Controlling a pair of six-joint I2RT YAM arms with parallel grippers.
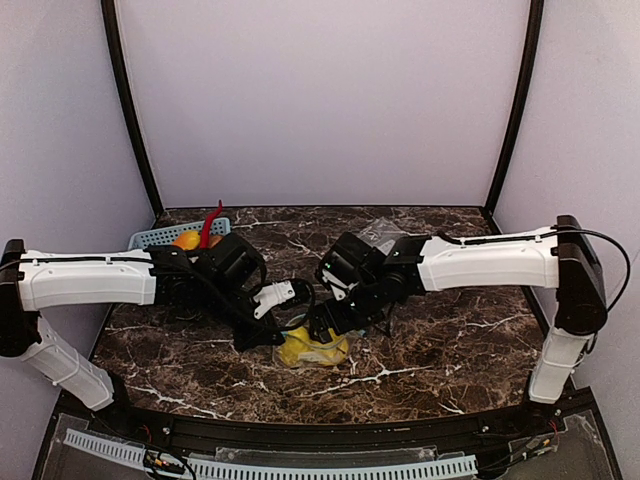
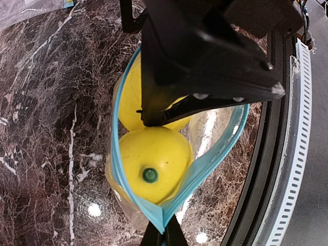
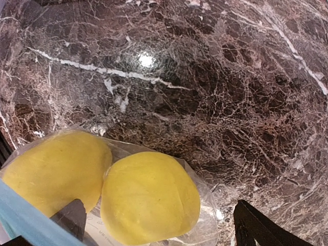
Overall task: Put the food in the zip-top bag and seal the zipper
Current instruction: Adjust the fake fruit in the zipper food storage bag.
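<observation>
Two yellow lemons (image 2: 154, 159) (image 2: 129, 97) lie inside the clear zip-top bag (image 1: 312, 350) on the marble table. The bag's teal zipper (image 2: 118, 128) gapes open around them. My left gripper (image 2: 164, 233) is shut on the near corner of the zipper, at the bag's left end in the top view (image 1: 268, 338). My right gripper (image 1: 325, 325) is open with one finger inside the bag's mouth and the other outside the bag, its black body hiding part of the far lemon. In the right wrist view its fingers (image 3: 69, 218) straddle one lemon (image 3: 151, 197) without touching it; the other lemon (image 3: 56, 171) lies to the left.
A blue basket (image 1: 150, 237) at the back left holds an orange fruit and a red chili (image 1: 211, 222). A second clear bag (image 1: 385, 232) lies at the back right. The table's black front edge (image 2: 266, 169) runs close beside the bag.
</observation>
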